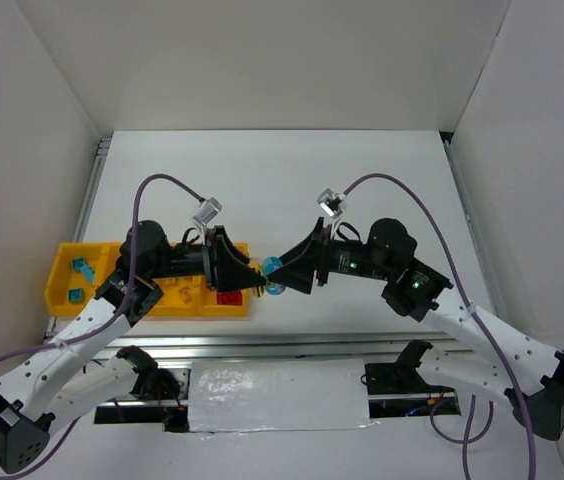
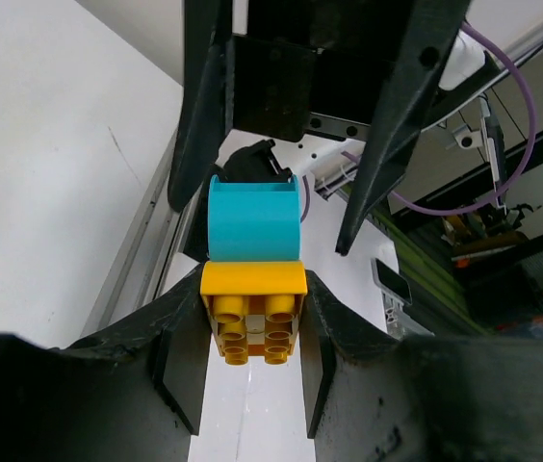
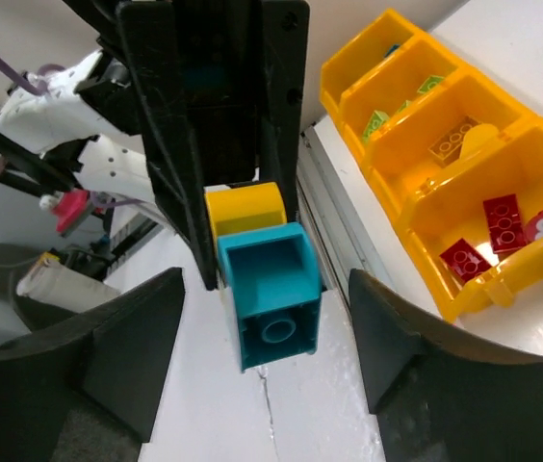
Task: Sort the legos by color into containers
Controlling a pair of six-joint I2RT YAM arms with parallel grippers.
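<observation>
Over the white worktop [image 1: 362,180], beside the long yellow plastic tray [image 1: 57,290], the left end effector [image 2: 249,332] pinched a yellow studded brick [image 2: 252,279] stuck to a teal brick [image 3: 276,289]. The right end effector [image 3: 270,327] stood spread around that teal brick without touching it; a skewed pull might drop both.

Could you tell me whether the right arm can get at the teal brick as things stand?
Probably yes: the right claw stands open on both sides of the teal brick, which projects from the yellow brick in the left claw.
</observation>
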